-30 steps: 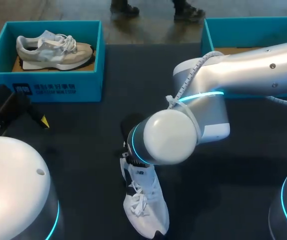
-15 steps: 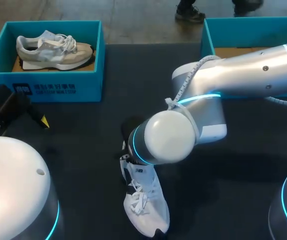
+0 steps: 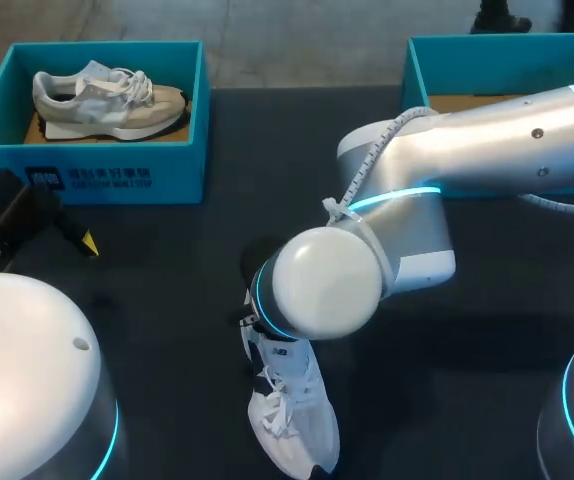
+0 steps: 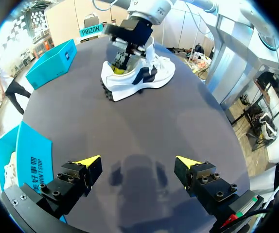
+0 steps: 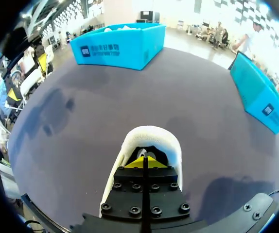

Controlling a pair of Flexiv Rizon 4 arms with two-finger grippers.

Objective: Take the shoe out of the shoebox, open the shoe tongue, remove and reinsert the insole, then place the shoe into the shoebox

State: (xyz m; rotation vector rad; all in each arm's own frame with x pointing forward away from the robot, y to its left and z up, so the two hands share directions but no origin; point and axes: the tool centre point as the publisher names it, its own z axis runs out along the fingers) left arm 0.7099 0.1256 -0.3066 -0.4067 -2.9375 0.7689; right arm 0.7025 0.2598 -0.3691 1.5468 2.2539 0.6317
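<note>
Your left gripper (image 4: 139, 162) hangs released, fingers spread wide above the bare table (image 4: 144, 126), with the white shoe (image 4: 139, 77) resting on the table well ahead of it. Your right gripper (image 5: 144, 162) is clenched, its yellow tips pressed together and sunk into that shoe's heel opening; you cannot tell whether they pinch anything. A blue shoebox (image 5: 261, 99) stands well ahead of it.

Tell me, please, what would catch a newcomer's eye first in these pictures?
The big silver right arm stretches across the middle of the dark table, its gripper dipped into the heel opening of a white shoe lying there. At the far left, a turquoise box holds a beige shoe.
</note>
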